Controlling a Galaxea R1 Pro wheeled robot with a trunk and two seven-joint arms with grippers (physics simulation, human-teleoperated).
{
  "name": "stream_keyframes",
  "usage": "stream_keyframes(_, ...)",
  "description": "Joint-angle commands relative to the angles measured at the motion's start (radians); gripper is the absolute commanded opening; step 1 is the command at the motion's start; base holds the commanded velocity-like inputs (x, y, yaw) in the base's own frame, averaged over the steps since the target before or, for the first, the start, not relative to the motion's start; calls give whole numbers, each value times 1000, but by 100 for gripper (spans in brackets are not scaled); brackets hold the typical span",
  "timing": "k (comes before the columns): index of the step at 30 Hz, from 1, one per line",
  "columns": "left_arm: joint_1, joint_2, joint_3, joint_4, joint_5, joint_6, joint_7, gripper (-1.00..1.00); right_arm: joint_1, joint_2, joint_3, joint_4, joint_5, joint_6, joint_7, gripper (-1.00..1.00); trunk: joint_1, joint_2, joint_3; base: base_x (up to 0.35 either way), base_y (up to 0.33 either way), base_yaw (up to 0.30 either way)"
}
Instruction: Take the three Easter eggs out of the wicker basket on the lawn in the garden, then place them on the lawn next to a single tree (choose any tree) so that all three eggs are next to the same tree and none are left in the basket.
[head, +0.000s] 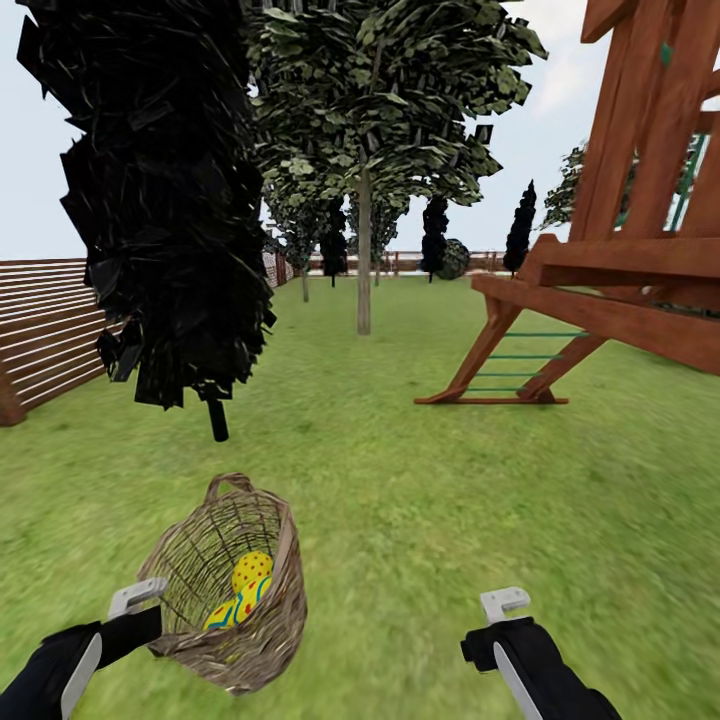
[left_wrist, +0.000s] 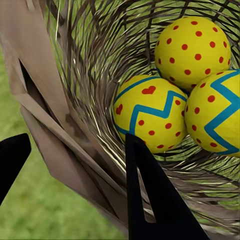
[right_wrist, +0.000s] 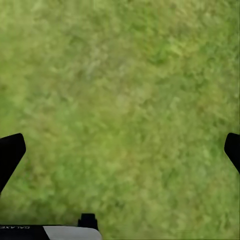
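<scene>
Backyard garden, simulated: mottled green lawn (head: 400, 480), brown slat fence (head: 45, 330), pale-trunked leafy tree (head: 364, 260), dark cone-shaped trees (head: 165, 200), wooden play frame (head: 620, 270) with green rungs.

The one legible marking is part of the word "GALAXE", cut off at the frame's edge, in small pale letters on a dark strip of the right arm's housing (right_wrist: 47, 232).

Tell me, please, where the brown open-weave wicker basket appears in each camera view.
Head view: brown open-weave wicker basket at lower left, tilted, beside the left gripper.
Left wrist view: its wall surrounds three yellow painted eggs.
Right wrist view: grass, no basket.
Shared landmark: the eggs.
</scene>
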Motion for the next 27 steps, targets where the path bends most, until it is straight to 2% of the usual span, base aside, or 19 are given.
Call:
stream_keyframes(1, -1, 0, 4, -2, 14, 9, -2, -100, -1, -1, 3, -1, -10, 3, -10, 100, 1, -1, 0, 335, 0, 0)
stream_keyframes(27, -1, -2, 4, -2, 14, 7, -2, -100, -1, 0, 5, -1, -8, 3, -10, 100, 1, -1, -2, 335, 0, -26)
